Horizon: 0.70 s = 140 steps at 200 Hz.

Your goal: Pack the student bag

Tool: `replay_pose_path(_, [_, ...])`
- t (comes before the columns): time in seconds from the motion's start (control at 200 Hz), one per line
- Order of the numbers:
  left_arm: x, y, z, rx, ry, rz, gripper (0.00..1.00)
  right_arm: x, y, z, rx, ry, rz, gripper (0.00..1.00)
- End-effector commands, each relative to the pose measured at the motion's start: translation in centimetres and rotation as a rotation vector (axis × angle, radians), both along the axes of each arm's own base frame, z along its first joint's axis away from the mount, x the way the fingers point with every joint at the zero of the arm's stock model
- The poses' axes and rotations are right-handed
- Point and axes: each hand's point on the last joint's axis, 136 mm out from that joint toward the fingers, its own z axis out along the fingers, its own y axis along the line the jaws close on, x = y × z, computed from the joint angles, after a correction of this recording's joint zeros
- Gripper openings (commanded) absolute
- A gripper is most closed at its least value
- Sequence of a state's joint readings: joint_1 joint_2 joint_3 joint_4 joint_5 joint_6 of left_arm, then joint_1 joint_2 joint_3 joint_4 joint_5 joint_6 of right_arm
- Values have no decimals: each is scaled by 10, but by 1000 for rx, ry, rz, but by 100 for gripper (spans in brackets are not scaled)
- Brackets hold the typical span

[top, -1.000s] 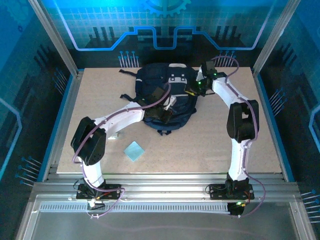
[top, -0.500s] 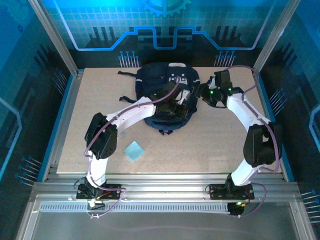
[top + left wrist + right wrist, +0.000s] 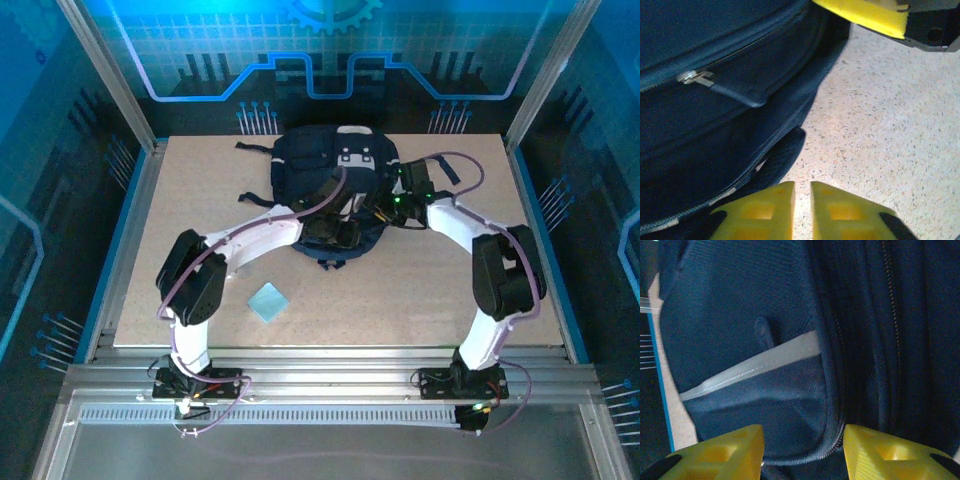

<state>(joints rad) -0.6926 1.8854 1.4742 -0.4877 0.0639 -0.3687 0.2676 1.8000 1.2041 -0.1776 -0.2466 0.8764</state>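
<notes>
Overhead shot is evenly lit with a blue glow off the back panels (image 3: pixel 320 60). The table (image 3: pixel 450 290) looks pale, with soft shadows under the arms. Left wrist view has bright tabletop next to a very dark bag (image 3: pixel 715 125), and the yellow fingers (image 3: pixel 760 210) are blurry. Right wrist view is dim, and the close-up fingers are soft there too.

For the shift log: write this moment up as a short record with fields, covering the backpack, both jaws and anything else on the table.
backpack: lying flat, far middle of the table
left jaws: barely apart, nothing between them, well above bare table at the backpack's near edge
right jaws: apart, at the backpack's right side, its fabric showing between them
zip pull: lying flat on the backpack's side
blue square: flat on the table, near left, outside the backpack
</notes>
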Motion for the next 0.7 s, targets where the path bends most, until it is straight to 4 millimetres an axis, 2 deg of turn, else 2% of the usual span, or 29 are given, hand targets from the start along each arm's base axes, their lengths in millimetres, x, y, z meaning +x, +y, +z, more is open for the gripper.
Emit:
replay_pose_path(0.0, [18, 17, 25, -107, -40, 161, 24, 21, 5, -8, -7, -15, -34, 46])
replay_pose_path(0.06, [21, 24, 26, -128, -42, 196, 33, 23, 6, -16, -9, 4, -41, 46])
replay_pose_path(0.135, [23, 26, 29, -140, -59, 211, 43, 27, 13, -19, 17, -3, -31, 37])
replay_pose_path(0.2, [24, 27, 28, -152, -64, 232, 55, 29, 20, -12, 48, -20, -20, 18])
replay_pose_path(0.28, [27, 26, 26, -170, -63, 257, 58, 31, 25, 4, 89, -54, -13, 0])
replay_pose_path(0.41, [33, 24, 18, -172, -65, 291, 61, 29, 24, 40, 111, -113, -20, 0])
replay_pose_path(0.53, [41, 30, 7, -111, -81, 327, 63, 29, 20, 73, 113, -160, -17, 0])
replay_pose_path(0.59, [45, 32, 5, -97, -94, 342, 64, 29, 21, 83, 115, -169, -9, 0])
replay_pose_path(0.695, [53, 32, 4, -90, -115, 365, 64, 29, 24, 88, 141, -170, -3, 0])
